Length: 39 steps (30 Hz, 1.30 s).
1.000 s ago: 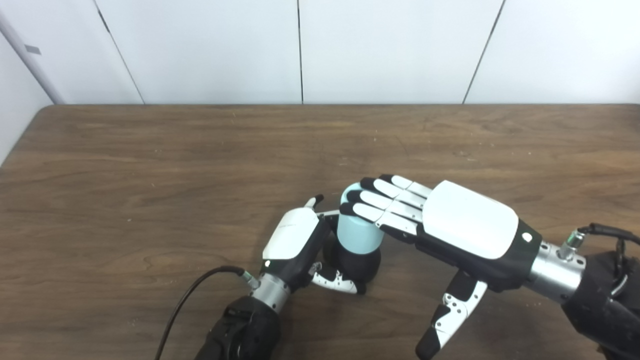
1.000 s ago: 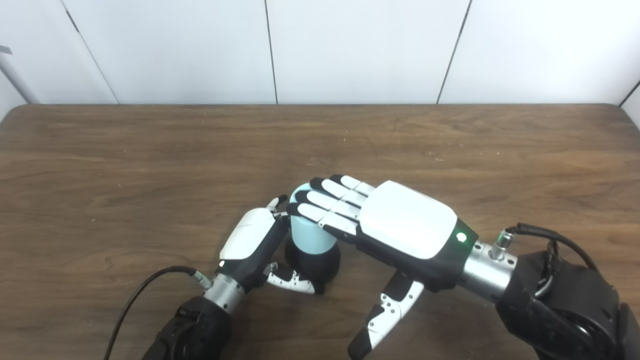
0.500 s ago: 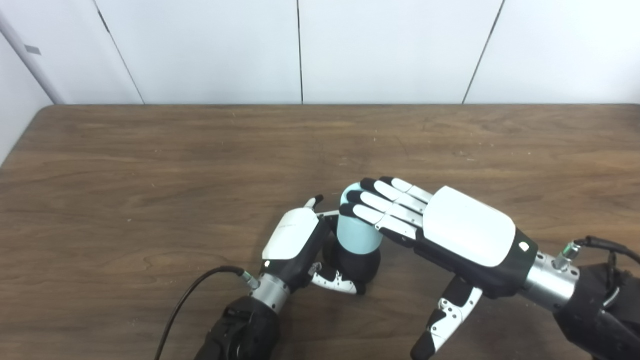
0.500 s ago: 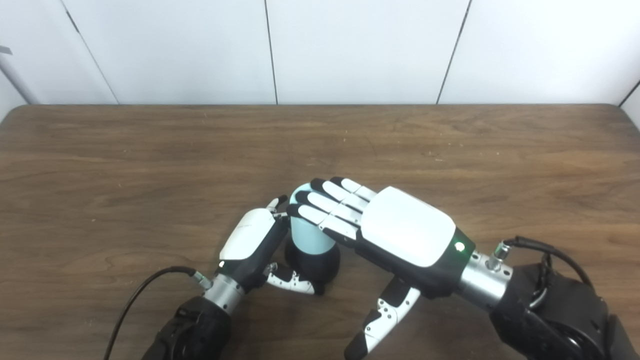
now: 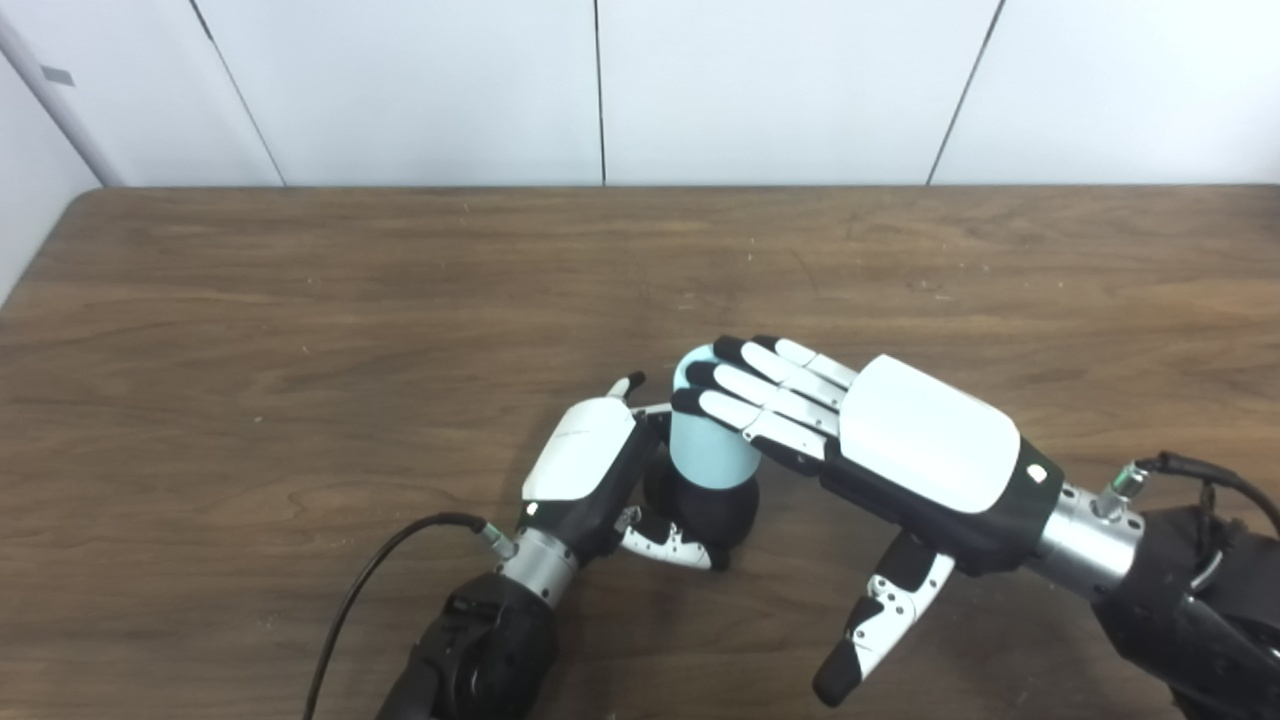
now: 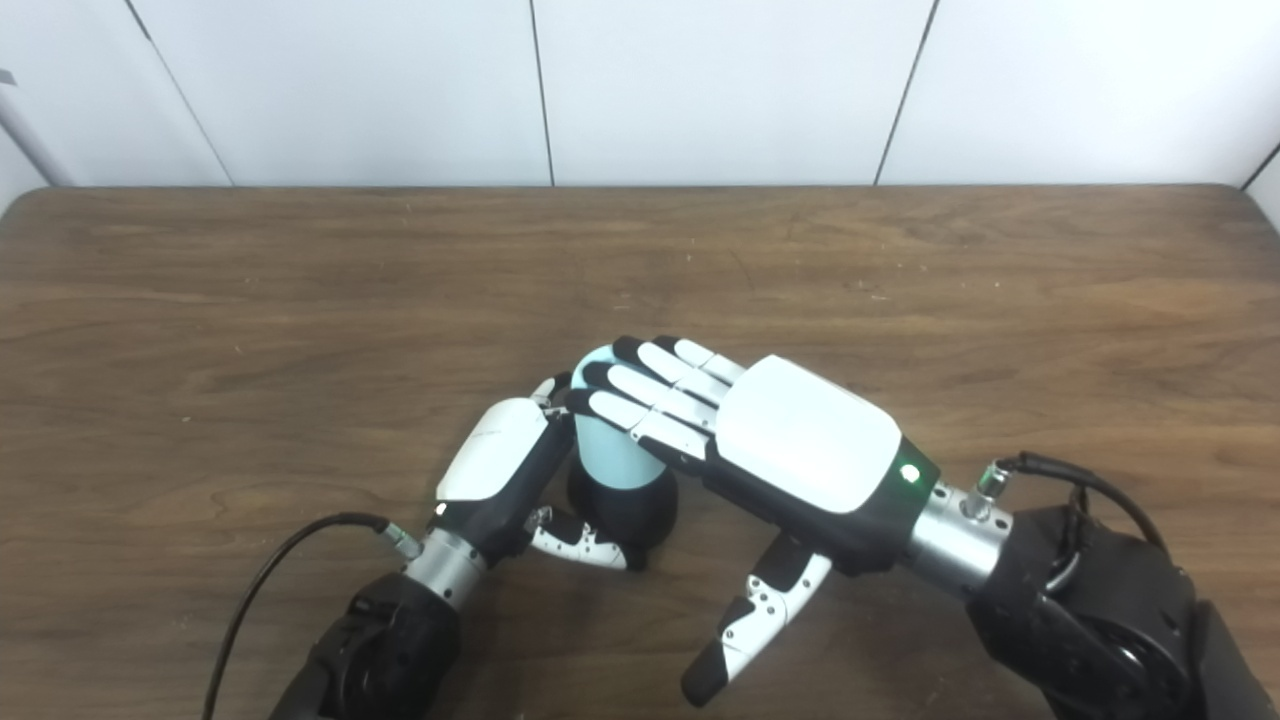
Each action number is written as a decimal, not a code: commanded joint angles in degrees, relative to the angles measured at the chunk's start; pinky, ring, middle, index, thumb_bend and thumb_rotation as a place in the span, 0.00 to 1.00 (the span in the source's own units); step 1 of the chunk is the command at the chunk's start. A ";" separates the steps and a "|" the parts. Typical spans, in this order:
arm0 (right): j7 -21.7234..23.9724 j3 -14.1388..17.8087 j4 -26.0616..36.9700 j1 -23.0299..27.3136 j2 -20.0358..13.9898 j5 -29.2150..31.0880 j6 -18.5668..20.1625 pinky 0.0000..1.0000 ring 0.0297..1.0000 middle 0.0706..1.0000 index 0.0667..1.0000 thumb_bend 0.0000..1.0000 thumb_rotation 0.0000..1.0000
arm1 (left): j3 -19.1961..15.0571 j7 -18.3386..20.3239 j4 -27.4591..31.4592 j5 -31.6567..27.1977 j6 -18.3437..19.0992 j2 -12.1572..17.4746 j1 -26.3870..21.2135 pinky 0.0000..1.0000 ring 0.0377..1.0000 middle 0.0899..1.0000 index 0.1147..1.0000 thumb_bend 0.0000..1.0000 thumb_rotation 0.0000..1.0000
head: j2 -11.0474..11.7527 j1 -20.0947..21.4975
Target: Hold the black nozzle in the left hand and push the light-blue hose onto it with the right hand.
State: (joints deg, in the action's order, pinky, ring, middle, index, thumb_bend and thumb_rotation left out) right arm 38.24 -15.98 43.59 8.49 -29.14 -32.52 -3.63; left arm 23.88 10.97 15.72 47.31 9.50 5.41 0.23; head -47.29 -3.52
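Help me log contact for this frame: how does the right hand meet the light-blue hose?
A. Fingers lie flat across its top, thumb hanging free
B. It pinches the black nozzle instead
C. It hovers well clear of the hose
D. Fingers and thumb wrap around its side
A: the right hand has its fingers stretched over the top of the light-blue hose, thumb pointing down, away from it.

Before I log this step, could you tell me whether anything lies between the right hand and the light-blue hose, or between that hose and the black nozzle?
Nothing visible does. The right hand lays flat fingers directly on top of the light-blue hose, which sits straight on the black nozzle gripped by the left hand.
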 commanded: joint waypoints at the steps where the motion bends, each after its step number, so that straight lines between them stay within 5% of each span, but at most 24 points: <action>1: 4.02 -1.96 -1.30 -0.73 -2.28 0.71 -0.19 1.00 1.00 1.00 1.00 0.78 1.00 | -0.48 2.59 -2.54 1.58 4.02 1.58 1.67 1.00 0.64 0.39 0.45 0.52 0.00 | -0.06 0.00; 39: 3.57 -5.14 -4.32 -1.49 -4.40 -0.65 1.42 1.00 1.00 1.00 1.00 0.78 1.00 | -0.32 2.96 -2.20 1.69 4.51 1.14 1.66 1.00 0.62 0.43 0.42 0.52 0.00 | -0.94 -0.17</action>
State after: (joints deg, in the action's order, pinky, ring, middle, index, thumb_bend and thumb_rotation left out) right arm 36.38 -18.71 41.68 9.22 -30.91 -33.25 -2.43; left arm 23.88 11.24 15.90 47.36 9.78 5.36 0.32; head -48.16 -3.60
